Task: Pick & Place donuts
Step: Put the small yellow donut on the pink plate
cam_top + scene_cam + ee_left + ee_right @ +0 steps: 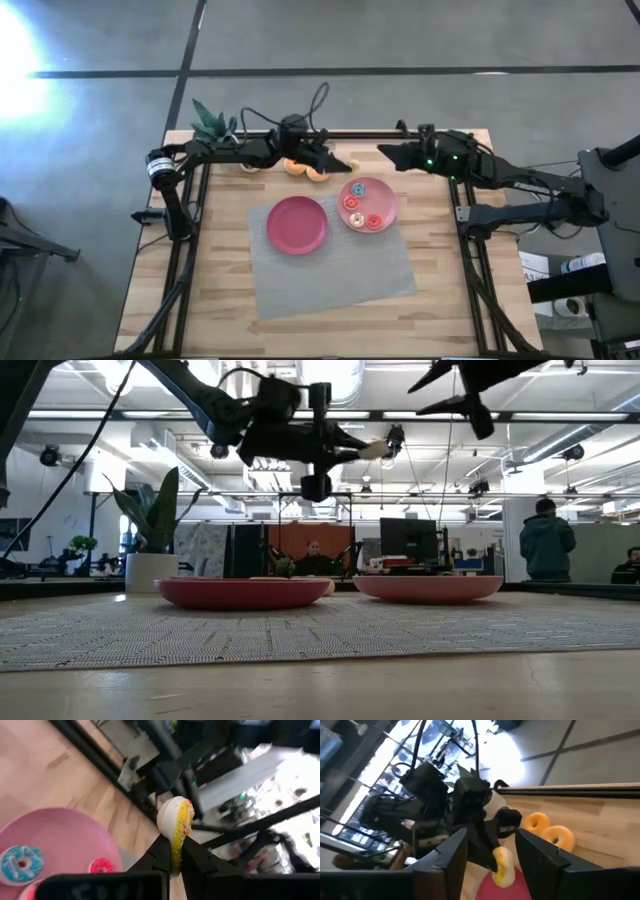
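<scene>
The left gripper point(172, 851) was closed on a yellow-iced donut point(176, 827), held edge-up above the table, just behind the pink plate point(385, 212). The right gripper point(392, 153), fingers spread and empty, was hung farther right, beyond the plate

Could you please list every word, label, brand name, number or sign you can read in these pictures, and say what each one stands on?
No text can be read in any view.
Left wrist view: faint marks on the dark housing behind the left gripper, which holds a yellow-iced donut; too blurred to read.
Low view: screens and wall panels in the room behind the pink plate; too small to read.
Right gripper: no markings visible.
</scene>
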